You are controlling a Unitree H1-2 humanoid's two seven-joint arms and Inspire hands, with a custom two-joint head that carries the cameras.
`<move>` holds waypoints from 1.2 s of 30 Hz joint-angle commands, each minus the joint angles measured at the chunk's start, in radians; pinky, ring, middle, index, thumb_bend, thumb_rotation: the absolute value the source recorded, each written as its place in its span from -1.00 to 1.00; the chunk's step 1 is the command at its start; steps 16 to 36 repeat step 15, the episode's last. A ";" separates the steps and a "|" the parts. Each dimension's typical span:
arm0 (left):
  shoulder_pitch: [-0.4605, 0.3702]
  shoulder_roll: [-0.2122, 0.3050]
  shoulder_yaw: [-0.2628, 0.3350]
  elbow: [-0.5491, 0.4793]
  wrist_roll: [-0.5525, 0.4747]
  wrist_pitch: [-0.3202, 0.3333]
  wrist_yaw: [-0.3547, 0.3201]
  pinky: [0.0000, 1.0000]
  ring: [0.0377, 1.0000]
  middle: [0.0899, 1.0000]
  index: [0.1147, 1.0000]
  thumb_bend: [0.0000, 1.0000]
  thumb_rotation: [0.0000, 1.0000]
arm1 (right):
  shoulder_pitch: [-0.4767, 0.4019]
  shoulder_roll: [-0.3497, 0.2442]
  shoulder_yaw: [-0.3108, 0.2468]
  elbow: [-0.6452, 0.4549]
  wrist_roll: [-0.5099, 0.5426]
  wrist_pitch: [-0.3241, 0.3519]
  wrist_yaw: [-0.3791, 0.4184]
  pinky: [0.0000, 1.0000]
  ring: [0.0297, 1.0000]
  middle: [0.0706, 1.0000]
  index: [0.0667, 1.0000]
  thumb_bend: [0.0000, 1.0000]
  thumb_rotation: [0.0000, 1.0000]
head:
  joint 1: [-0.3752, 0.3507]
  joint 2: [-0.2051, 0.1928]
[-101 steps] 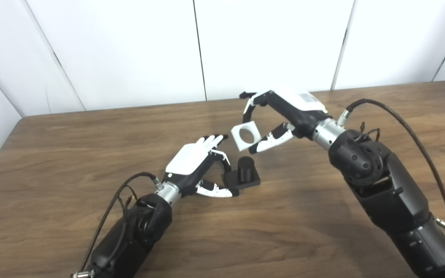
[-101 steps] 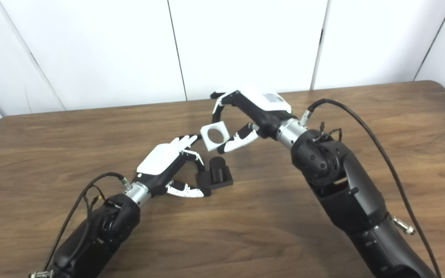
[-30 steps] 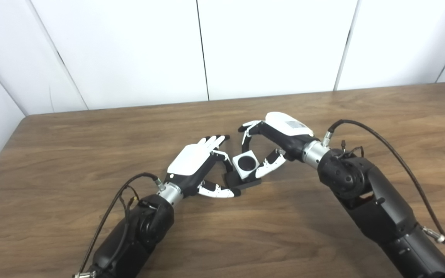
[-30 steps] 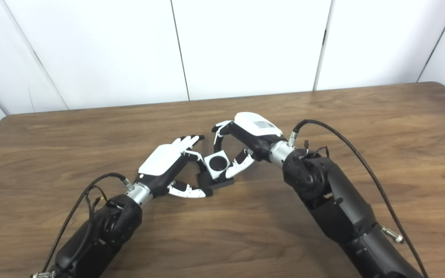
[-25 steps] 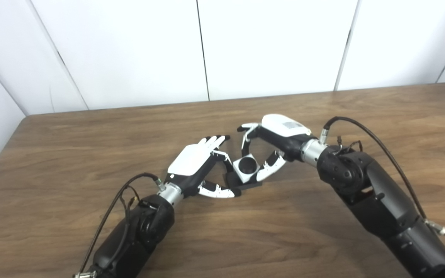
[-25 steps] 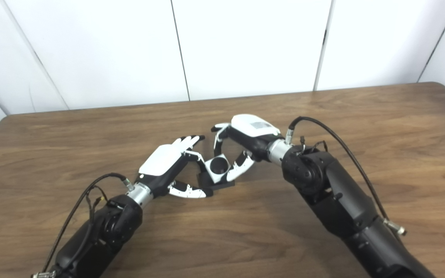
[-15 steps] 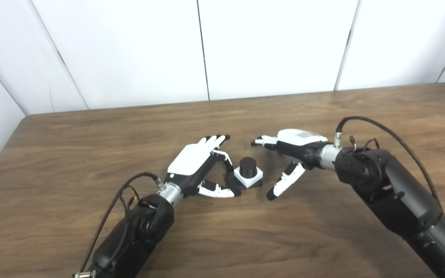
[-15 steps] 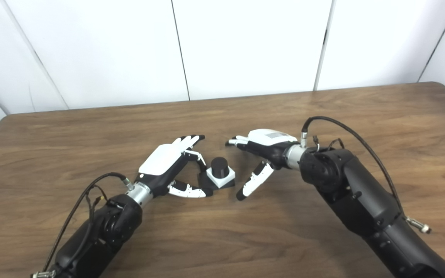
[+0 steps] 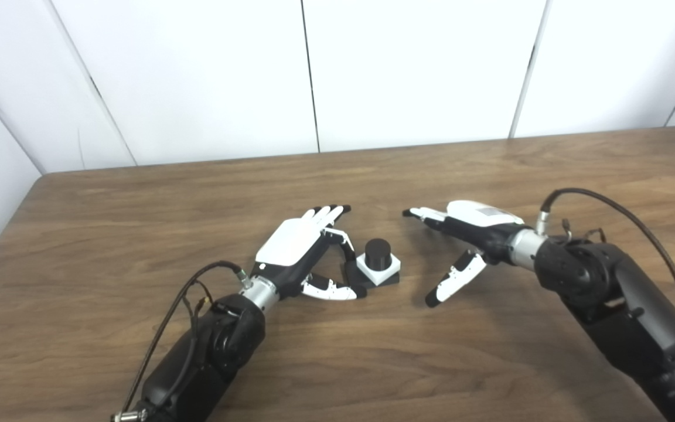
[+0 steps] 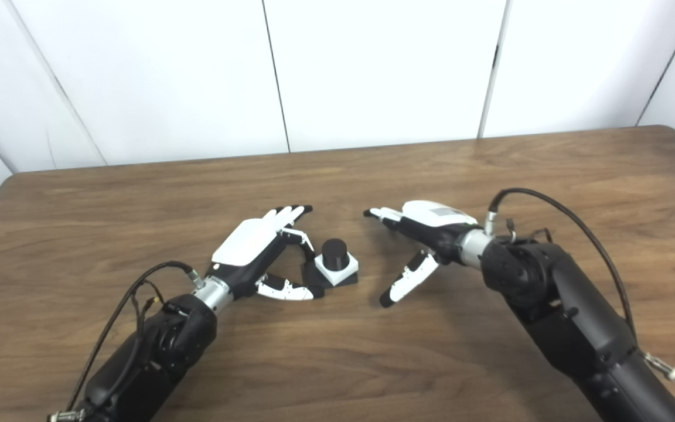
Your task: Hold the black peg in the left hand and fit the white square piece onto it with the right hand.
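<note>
Left eye view: black peg (image 9: pixel 378 252) stands upright on its black base on the table (image 9: pixel 138 199), white square (image 9: pixel 379 269) seated down around it, flat on the base. Left hand (image 9: pixel 299 249) sits just left of the base, thumb and a curled finger pinching the base's left edge, other fingers stretched out straight. Right hand (image 9: pixel 466 240) is clear of the peg on its right side, holding nothing, fingers extended toward the left, thumb pointing down at the tabletop, wide gap between thumb and fingers. Right eye view: same layout, peg (image 10: pixel 333 251) poking up through the square (image 10: pixel 336 266), left hand (image 10: pixel 255 243) gripping the base edge, right hand (image 10: pixel 425 234) empty and spread, apart from the peg. Black cables loop off both forearms.
</note>
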 commanded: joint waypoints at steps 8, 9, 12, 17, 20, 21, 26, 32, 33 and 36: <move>0.031 0.044 -0.020 0.044 0.049 0.061 -0.091 1.00 1.00 1.00 0.20 0.84 -0.19 | 0.050 0.003 -0.075 -0.012 0.039 -0.015 -0.122 0.64 0.84 0.91 0.91 0.98 -0.22 | 0.000 0.001; 0.031 0.044 -0.020 0.044 0.049 0.062 -0.091 1.00 1.00 1.00 0.20 0.84 -0.20 | 0.055 0.006 -0.078 -0.012 0.043 -0.016 -0.131 0.62 0.83 0.90 0.91 0.97 -0.22 | -0.001 0.001; 0.031 0.045 -0.019 0.042 0.048 0.063 -0.093 1.00 1.00 1.00 0.21 0.84 -0.21 | 0.066 0.014 -0.085 -0.015 0.056 -0.013 -0.143 0.61 0.83 0.90 0.91 0.96 -0.21 | -0.004 0.002; 0.032 0.047 -0.021 0.034 0.051 0.069 -0.103 1.00 1.00 1.00 0.21 0.83 -0.18 | 0.075 0.019 -0.084 -0.020 0.058 -0.005 -0.149 0.60 0.83 0.91 0.92 0.95 -0.19 | -0.004 0.002; 0.032 0.047 -0.021 0.034 0.051 0.069 -0.103 1.00 1.00 1.00 0.21 0.83 -0.18 | 0.075 0.019 -0.084 -0.020 0.058 -0.005 -0.149 0.60 0.83 0.91 0.92 0.95 -0.19 | -0.004 0.002; 0.032 0.047 -0.021 0.034 0.051 0.069 -0.103 1.00 1.00 1.00 0.21 0.83 -0.18 | 0.075 0.019 -0.084 -0.020 0.058 -0.005 -0.149 0.60 0.83 0.91 0.92 0.95 -0.19 | -0.004 0.002; 0.032 0.047 -0.021 0.034 0.051 0.069 -0.103 1.00 1.00 1.00 0.21 0.83 -0.18 | 0.075 0.019 -0.084 -0.020 0.058 -0.005 -0.149 0.60 0.83 0.91 0.92 0.95 -0.19 | -0.004 0.002; 0.032 0.047 -0.021 0.034 0.051 0.069 -0.103 1.00 1.00 1.00 0.21 0.83 -0.18 | 0.075 0.019 -0.084 -0.020 0.058 -0.005 -0.149 0.60 0.83 0.91 0.92 0.95 -0.19 | -0.004 0.002; 0.032 0.047 -0.021 0.034 0.051 0.069 -0.103 1.00 1.00 1.00 0.21 0.83 -0.18 | 0.075 0.019 -0.084 -0.020 0.058 -0.005 -0.149 0.60 0.83 0.91 0.92 0.95 -0.19 | -0.004 0.002; 0.032 0.047 -0.021 0.034 0.051 0.069 -0.103 1.00 1.00 1.00 0.21 0.83 -0.18 | 0.075 0.019 -0.084 -0.020 0.058 -0.005 -0.149 0.60 0.83 0.91 0.92 0.95 -0.19 | -0.004 0.002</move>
